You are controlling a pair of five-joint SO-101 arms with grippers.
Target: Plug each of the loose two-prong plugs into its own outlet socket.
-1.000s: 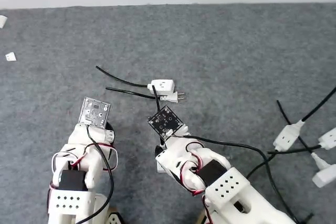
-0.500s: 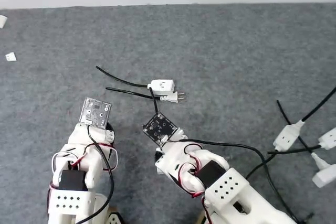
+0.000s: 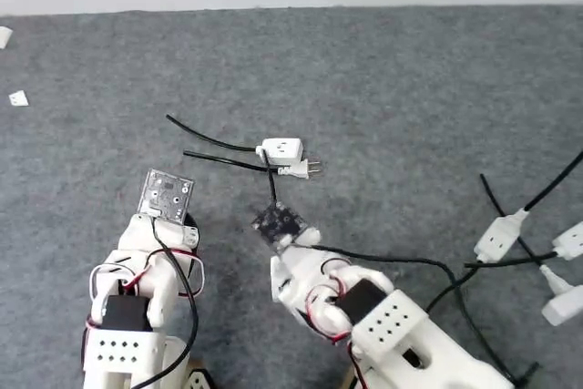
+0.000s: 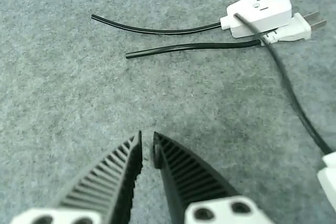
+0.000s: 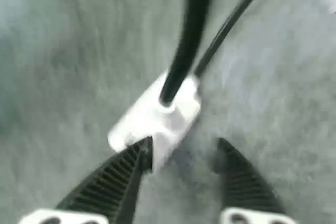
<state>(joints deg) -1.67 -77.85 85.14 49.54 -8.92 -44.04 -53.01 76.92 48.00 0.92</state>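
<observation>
Plug (image 5: 157, 114) lies flat on the carpet (image 3: 410, 88), at 1 fingertip of the right gripper (image 5: 181, 148), whose jaws stand wide and hold nothing. Judged light, hard and smooth; its stiff cord (image 5: 184, 40) may tug. Best gripped across the body's flat sides. Left gripper (image 4: 147, 150) is nearly closed and empty.

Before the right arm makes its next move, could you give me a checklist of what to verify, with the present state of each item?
1. Right tool open: ok, fingers apart.
2. Plug centred between its fingers: not ok, it lies near one finger, off the middle.
3. Plug's prongs direction known: cannot tell, the prongs are hidden in the blur.
4. Left tool empty: ok, shut and holding nothing.
5. Socket slots free: ok, both uncovered.
6. Socket clear of cords: not ok, a black cord lies across its end.
</observation>
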